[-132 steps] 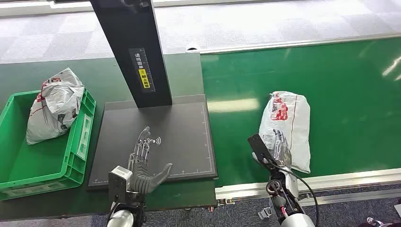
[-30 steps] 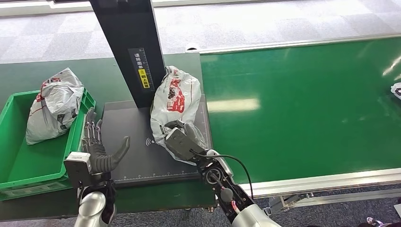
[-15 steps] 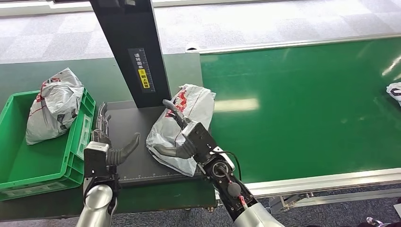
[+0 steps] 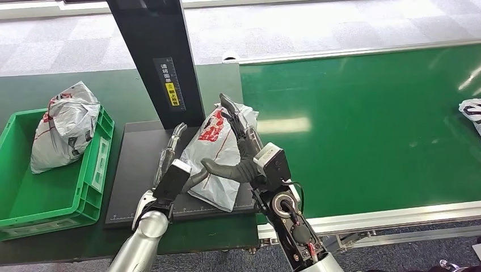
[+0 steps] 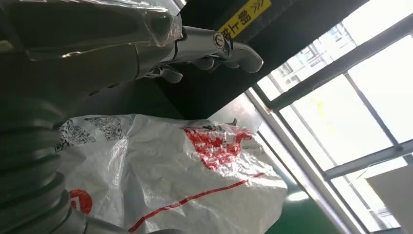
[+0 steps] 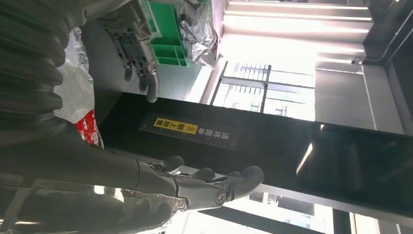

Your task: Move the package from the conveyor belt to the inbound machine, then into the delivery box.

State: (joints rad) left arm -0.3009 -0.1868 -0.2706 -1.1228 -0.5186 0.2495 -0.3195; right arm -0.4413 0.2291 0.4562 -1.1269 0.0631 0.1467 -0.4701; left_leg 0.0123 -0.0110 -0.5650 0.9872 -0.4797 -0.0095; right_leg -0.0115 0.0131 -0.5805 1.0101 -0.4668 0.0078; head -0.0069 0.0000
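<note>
Your bag (image 4: 218, 156) lies on the scanner plate (image 4: 136, 170) for scanning. Both hands, left hand (image 4: 173, 170) and right hand (image 4: 247, 153), flank it with fingers spread, gripping nothing, ready to scoop it boxward.

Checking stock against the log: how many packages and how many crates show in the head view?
Packages: 3, one on the scanner plate, one in the crate, one at the belt's far right edge
Green crates: 1
Total: 4

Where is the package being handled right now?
In the head view, the package lies on the right part of the inbound machine's black platform, between the left hand and right hand, beside the black column.
</note>
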